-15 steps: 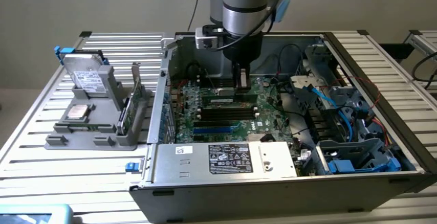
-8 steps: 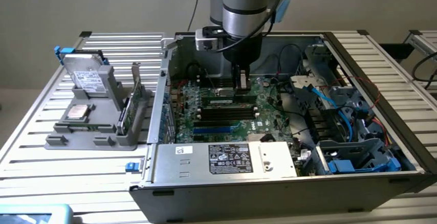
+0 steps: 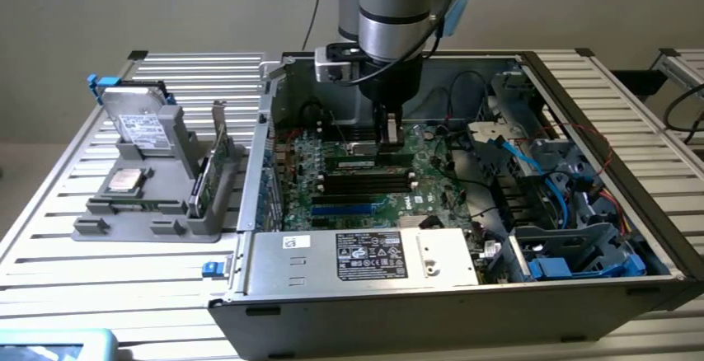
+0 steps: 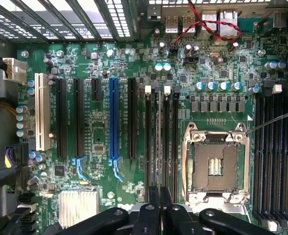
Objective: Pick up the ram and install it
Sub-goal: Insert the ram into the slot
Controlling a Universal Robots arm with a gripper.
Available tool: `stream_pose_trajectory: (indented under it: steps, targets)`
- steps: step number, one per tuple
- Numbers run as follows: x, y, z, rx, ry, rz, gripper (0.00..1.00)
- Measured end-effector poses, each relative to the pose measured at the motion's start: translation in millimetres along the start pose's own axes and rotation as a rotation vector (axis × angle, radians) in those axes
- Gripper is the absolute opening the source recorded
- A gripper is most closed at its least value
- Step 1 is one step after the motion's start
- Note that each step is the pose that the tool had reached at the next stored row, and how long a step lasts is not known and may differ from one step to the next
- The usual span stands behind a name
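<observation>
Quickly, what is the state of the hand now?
Hand: closed, over the memory slots; whether it holds anything cannot be told.

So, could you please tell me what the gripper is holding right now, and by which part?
The gripper appears shut on the ram, pinching the thin stick at one end of its upper edge, down at the memory slots.

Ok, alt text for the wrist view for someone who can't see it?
Claw shut on a ram seen edge-on, lined up with the memory slots on a green motherboard. An empty CPU socket sits beside them, with expansion slots on the other side.
</observation>
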State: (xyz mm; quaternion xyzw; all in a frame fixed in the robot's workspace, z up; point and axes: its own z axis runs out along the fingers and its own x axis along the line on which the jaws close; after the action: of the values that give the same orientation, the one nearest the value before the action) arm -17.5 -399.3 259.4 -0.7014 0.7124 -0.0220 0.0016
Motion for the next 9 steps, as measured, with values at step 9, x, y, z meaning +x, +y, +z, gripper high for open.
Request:
stream_pose_trajectory:
  steps: [9]
  targets:
    - [4.3,-1.2,2.0,-0.0132,0.0003,0.000,0.12]
